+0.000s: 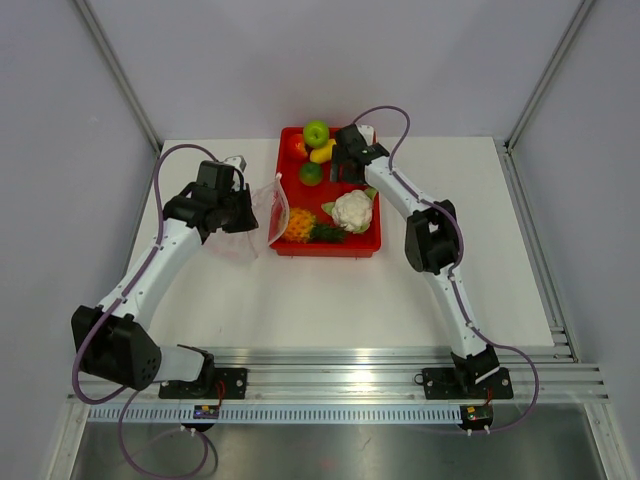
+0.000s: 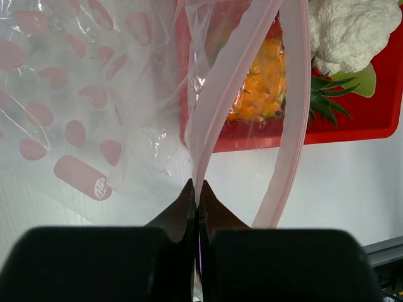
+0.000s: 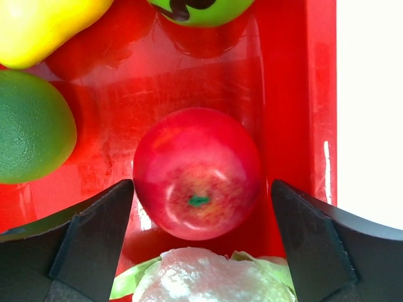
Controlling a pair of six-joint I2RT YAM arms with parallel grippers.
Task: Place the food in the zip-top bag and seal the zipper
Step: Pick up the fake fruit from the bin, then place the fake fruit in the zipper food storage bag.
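L tool [image 2: 197,196] pinched on zipper [image 2: 225,94] of zip-top bag [image 1: 262,215], just left of tray [image 1: 372,243] nr surface's [image 1: 450,300] far edge. R tool [image 3: 198,189] apart astride red apple [image 3: 196,173]: prob. light, hard, slick; grip across middle.

Left pincer [image 2: 198,192] clamped tight, arm bent; right pincer [image 3: 201,189] spread wide, arm outstretched.

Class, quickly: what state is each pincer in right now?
Left pincer: shut on the zipper of the zip-top bag.
Right pincer: open, straddling the red apple, holding nothing.
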